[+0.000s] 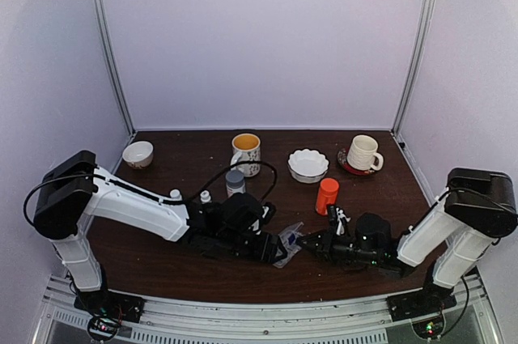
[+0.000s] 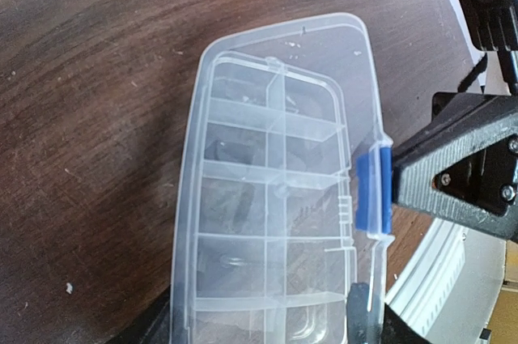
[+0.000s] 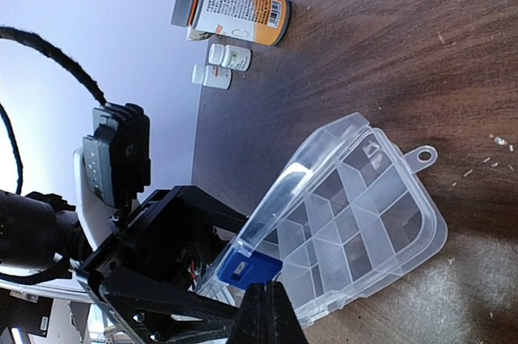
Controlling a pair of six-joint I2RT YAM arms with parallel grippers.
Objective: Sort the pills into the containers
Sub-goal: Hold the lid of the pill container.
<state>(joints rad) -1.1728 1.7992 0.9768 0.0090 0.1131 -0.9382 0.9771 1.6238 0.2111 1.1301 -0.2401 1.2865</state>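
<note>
The clear pill box (image 2: 267, 198) with two rows of containers (image 3: 356, 222) sits tilted between the fingers of my left gripper (image 2: 259, 324), which is shut on its two long sides. On one long edge is the box's blue latch (image 3: 247, 267). My right gripper (image 3: 271, 299) is shut, with its tips pressed against that latch (image 2: 372, 194). The lid (image 3: 324, 162) stands a little lifted on the latch side. The compartments look empty. Tiny pale specks (image 3: 499, 142) lie on the table; I cannot tell whether they are pills. In the top view the box (image 1: 289, 243) lies between both grippers.
An orange bottle (image 1: 327, 195) stands just behind the right gripper. Two small white bottles (image 1: 205, 196) and a grey-capped bottle (image 1: 235, 182) stand behind the left arm. Farther back are a mug (image 1: 246, 152), a white bowl (image 1: 308, 164), a cup on a saucer (image 1: 363, 153) and a small bowl (image 1: 137, 154).
</note>
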